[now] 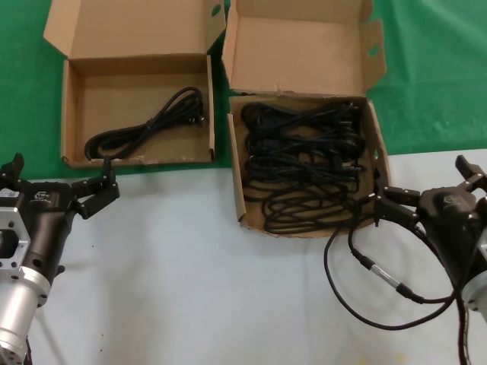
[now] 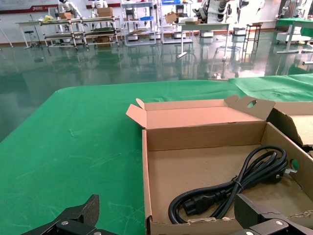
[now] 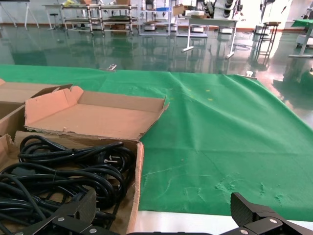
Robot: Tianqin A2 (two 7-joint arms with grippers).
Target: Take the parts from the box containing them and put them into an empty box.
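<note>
Judging by how things lie, you are between transfers: one cable (image 1: 148, 122) already rests in the shallow box (image 1: 70, 114) just left of the squarish box (image 1: 238, 175), where the remaining cables (image 1: 304, 163) are heaped, and both grippers are spread and hold nothing. Your next move calls for the right gripper (image 1: 378, 207), at that box's near right corner, to reach in and pinch a single bundle, while the left gripper (image 1: 103, 184) waits well to its left. How many bundles are tangled there is hard to make out.

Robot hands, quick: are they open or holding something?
Left gripper: open, holding nothing, just in front of the wide box.
Right gripper: open, holding nothing, beside the cable-filled box.
</note>
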